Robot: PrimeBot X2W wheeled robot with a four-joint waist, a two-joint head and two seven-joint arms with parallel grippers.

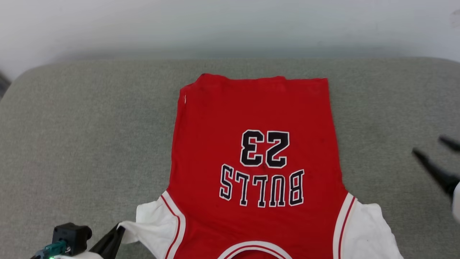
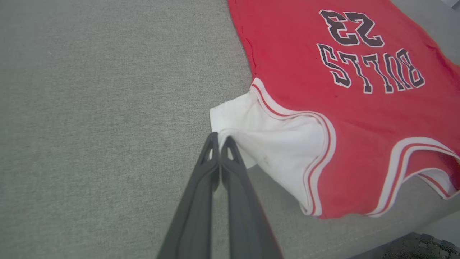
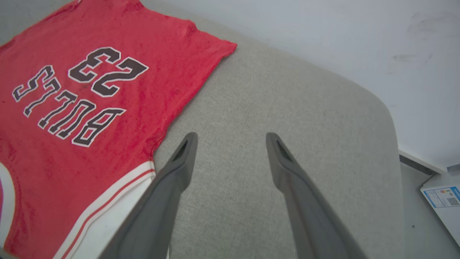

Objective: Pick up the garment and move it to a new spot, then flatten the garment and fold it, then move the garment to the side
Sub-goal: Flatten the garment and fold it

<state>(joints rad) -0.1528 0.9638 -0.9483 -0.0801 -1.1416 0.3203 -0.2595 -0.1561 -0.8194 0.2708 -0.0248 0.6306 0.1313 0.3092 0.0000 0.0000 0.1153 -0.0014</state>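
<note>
The garment (image 1: 251,115) lies spread flat on the grey cushion (image 1: 90,136), printed side up, hem toward the wall and collar toward me. It is red with white sleeves and black "BULLS 23" lettering. My left gripper (image 1: 118,230) is shut, its tips pinching the edge of the white sleeve (image 2: 273,136) at the lower left; in the left wrist view that gripper (image 2: 219,138) draws the sleeve corner to a point. My right gripper (image 1: 431,149) hovers open off the garment's right side. In the right wrist view the right gripper (image 3: 230,138) has bare cushion between its fingers, beside the other white sleeve (image 3: 107,223).
A pale wall (image 1: 230,25) runs behind the cushion's rounded far edge. Bare grey cushion (image 3: 287,108) extends on both sides of the garment. A white labelled box (image 3: 444,201) lies on the floor past the cushion's right end.
</note>
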